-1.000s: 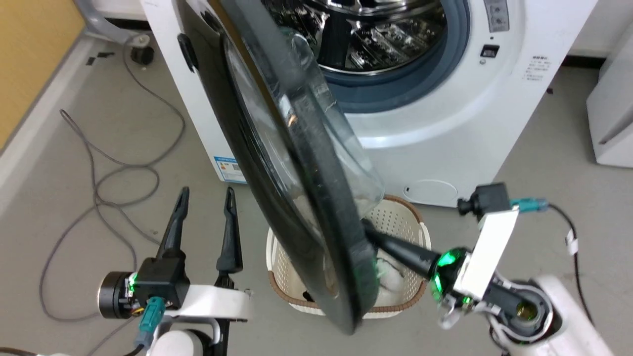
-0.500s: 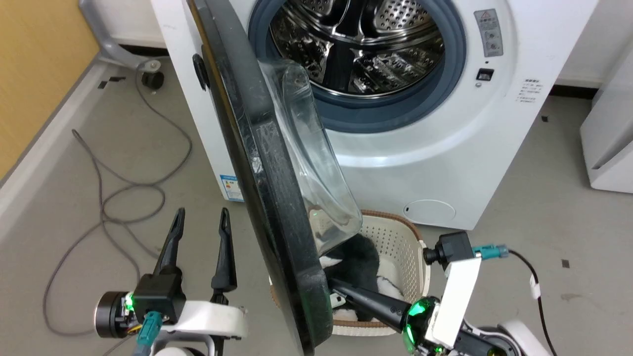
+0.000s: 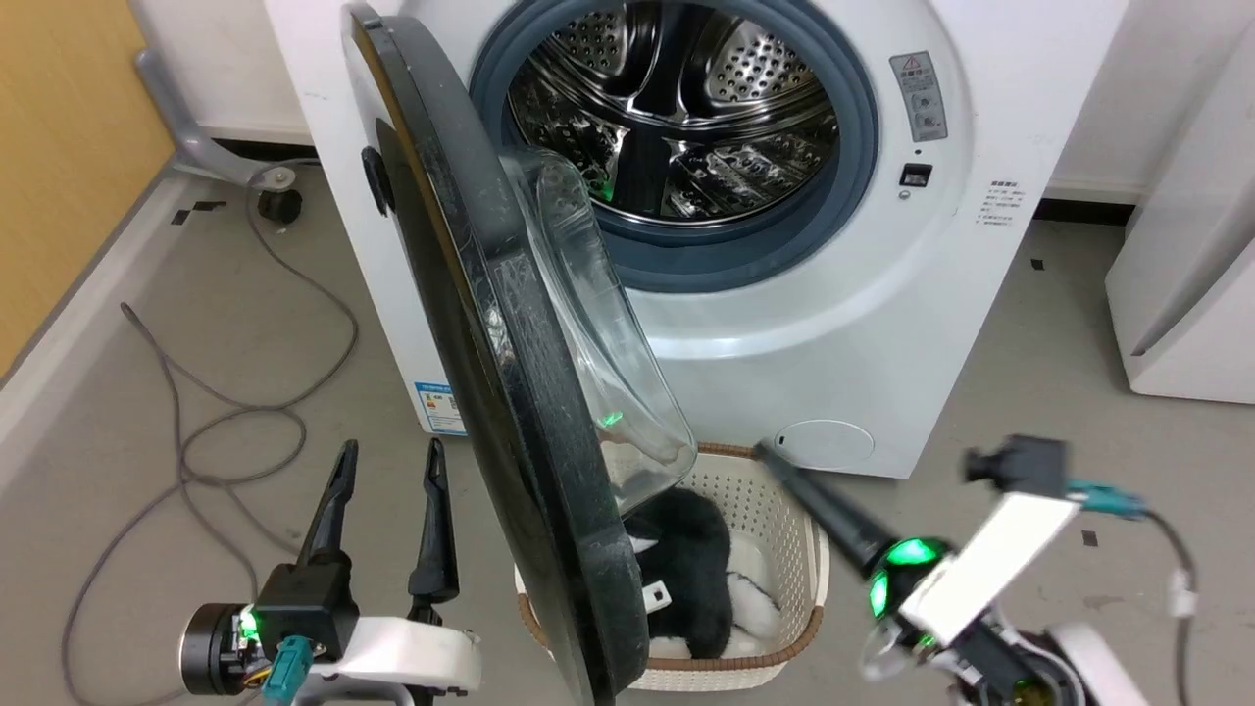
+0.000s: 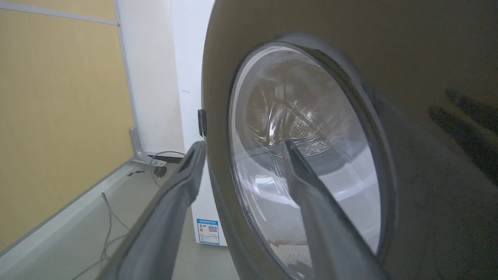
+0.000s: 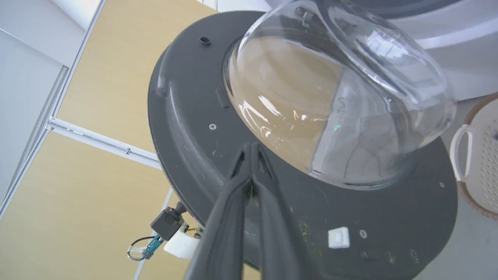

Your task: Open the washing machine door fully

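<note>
Fingers (image 5: 229, 210) of the right gripper (image 5: 252, 149) are pressed together on nothing. Their tips point at the inner face of the washing machine door (image 3: 500, 392) below its glass bowl (image 5: 334, 101). In the head view they stand clear of the door, above the laundry basket (image 3: 755, 665) on the floor. The left gripper (image 3: 388, 453) hangs on the other side with its fingers (image 3: 328, 510) spread and empty, facing the door's glossy outer face from close by without touching it. The door itself stands out from the washing machine (image 3: 882, 324) roughly square to its front, hinged on the robot's left and seen edge-on by the head camera, with the steel drum (image 3: 677, 118) fully exposed behind it. I judge the task essentially done: the door is unlatched and swung wide open. The next move likely calls for the closed right fingers to move off to the right, away from the door.
</note>
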Robot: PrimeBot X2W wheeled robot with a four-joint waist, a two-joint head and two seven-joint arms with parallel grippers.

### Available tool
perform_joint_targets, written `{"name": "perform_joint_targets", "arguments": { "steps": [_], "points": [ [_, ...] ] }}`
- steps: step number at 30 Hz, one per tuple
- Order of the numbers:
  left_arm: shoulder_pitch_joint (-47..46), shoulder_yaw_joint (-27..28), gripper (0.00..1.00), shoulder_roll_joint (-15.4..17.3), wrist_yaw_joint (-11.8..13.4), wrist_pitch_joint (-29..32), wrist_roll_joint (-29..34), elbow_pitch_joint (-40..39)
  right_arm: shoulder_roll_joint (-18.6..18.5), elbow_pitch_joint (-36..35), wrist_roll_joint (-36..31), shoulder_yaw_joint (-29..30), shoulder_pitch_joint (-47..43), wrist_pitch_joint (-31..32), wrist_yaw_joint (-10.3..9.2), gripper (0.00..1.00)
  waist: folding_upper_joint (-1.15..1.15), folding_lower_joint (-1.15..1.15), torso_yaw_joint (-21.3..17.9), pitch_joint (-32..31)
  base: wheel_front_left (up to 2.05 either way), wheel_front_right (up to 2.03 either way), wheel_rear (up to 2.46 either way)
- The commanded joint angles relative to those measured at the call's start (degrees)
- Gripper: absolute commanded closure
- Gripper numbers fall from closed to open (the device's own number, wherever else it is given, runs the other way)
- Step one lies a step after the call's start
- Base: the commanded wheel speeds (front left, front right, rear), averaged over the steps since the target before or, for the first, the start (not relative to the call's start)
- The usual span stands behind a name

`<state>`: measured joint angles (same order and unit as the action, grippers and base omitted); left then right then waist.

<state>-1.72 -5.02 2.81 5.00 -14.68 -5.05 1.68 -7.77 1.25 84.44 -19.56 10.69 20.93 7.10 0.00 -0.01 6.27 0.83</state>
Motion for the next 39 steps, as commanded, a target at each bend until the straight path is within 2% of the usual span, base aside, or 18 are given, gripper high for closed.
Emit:
{"name": "perform_joint_targets", "arguments": {
  "steps": [1,7,11,13,14,17,22,26,31,39],
  "points": [
    [0.9,0.2,0.0,0.1,-0.2,-0.3,0.5,0.2,-0.7,-0.9,-1.8,1.1,-1.1,-3.8,0.39,1.0,0.0,0.01,-0.2,-0.2,0.0,0.0,0.0],
    [1.1,0.7,0.0,0.1,-0.4,-0.3,0.6,0.1,-4.0,-2.0,-10.7,2.2,-1.0,-20.4,0.39,1.0,0.0,0.01,-0.8,-0.7,0.0,0.0,0.0],
    [1.3,0.9,0.0,0.1,-0.5,-0.3,0.7,0.1,-8.1,0.3,-20.6,1.1,-0.8,-32.3,0.39,1.0,0.0,0.01,-1.2,-1.1,0.0,0.0,0.0],
    [1.6,1.1,0.0,0.1,-0.4,-0.3,0.7,0.1,-9.1,2.2,-25.4,1.5,-0.9,-34.9,0.39,1.0,0.0,0.01,-1.5,-1.4,0.0,0.0,0.0],
    [1.6,1.1,0.0,0.1,-0.4,-0.3,0.7,0.1,-9.1,2.2,-25.4,1.5,-0.9,-34.9,0.39,1.0,0.0,0.01,-1.5,-1.4,0.0,0.0,0.0],
    [2.1,1.2,0.0,0.1,-0.4,-0.3,0.7,0.0,-9.1,4.0,-35.5,5.3,-0.9,-35.8,0.39,1.0,0.0,0.01,-2.0,-1.5,0.0,0.0,0.0],
    [2.3,1.4,0.0,0.1,-0.4,-0.3,0.7,-0.1,-3.7,1.2,-53.7,14.5,-3.2,-35.9,0.39,1.0,0.0,0.01,-2.5,-1.6,0.0,0.0,0.0],
    [2.3,1.5,0.0,0.1,-0.3,-0.3,0.7,-0.1,-0.7,-0.3,-66.0,17.2,-5.9,-35.9,0.39,1.0,0.0,0.01,-2.8,-1.5,0.0,0.0,0.0],
    [2.3,1.2,0.0,0.1,-0.2,-0.3,0.7,0.1,2.0,-0.7,-72.4,19.3,-9.0,-35.9,0.39,1.0,0.0,0.01,-2.8,-1.5,0.0,0.0,0.0],
    [2.3,1.1,0.0,0.1,-0.1,-0.3,0.5,0.1,4.2,-0.9,-76.2,22.4,-14.4,-35.9,0.39,1.0,0.0,0.01,-2.3,-1.7,0.0,0.0,0.0]
  ]
}}
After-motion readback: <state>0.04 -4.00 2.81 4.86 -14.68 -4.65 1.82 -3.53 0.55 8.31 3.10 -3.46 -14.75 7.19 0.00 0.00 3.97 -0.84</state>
